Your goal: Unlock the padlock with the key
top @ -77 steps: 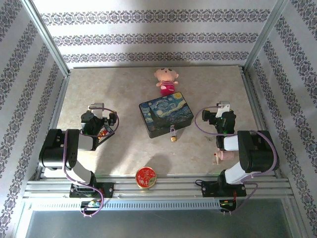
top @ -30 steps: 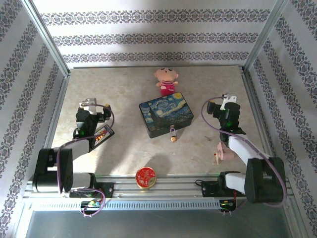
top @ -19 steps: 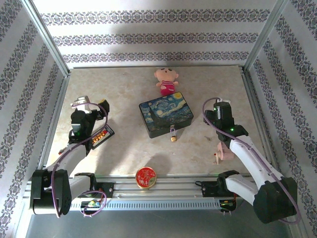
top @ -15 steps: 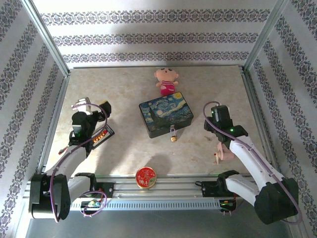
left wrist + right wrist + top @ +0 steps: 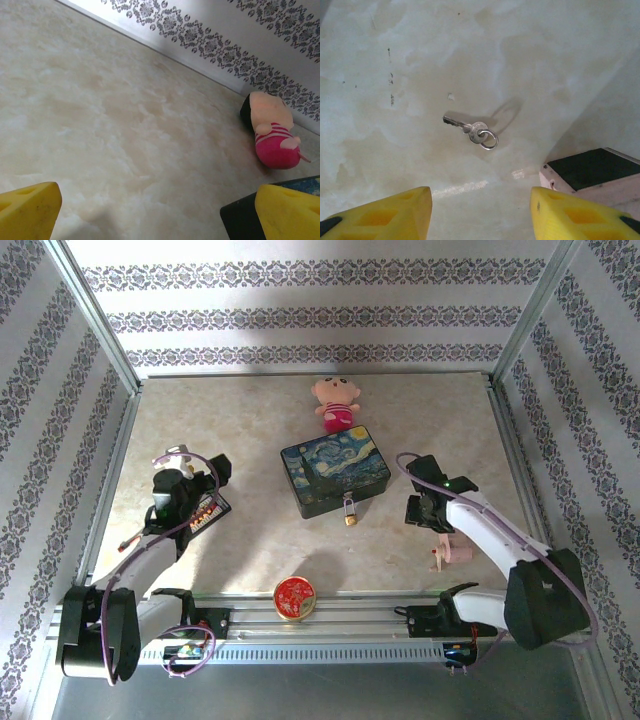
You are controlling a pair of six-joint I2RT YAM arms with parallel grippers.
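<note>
The padlock (image 5: 350, 519) is tiny, with a brass body and a thin silvery shackle. It hangs at the front of the blue painted tin box (image 5: 334, 469). The small silver key (image 5: 470, 127) lies flat on the marble table with its ring (image 5: 489, 139) attached. It sits just ahead of my right gripper (image 5: 480, 210), which is open with nothing between its yellow fingertips (image 5: 395, 212). From above, the right gripper (image 5: 414, 512) hovers right of the padlock and covers the key. My left gripper (image 5: 160, 215) is wide open over bare table left of the box. From above, the left gripper (image 5: 198, 468) points toward the box.
A pink plush doll (image 5: 335, 404) lies behind the box. A round red tin (image 5: 294, 598) sits at the near edge. A pink-and-white object (image 5: 446, 553) lies close beside the right gripper. A small abacus lies under the left arm.
My right arm has drawn back and slightly left, bringing its gripper over the key. The left gripper has shifted slightly right toward the box and stays wide open.
</note>
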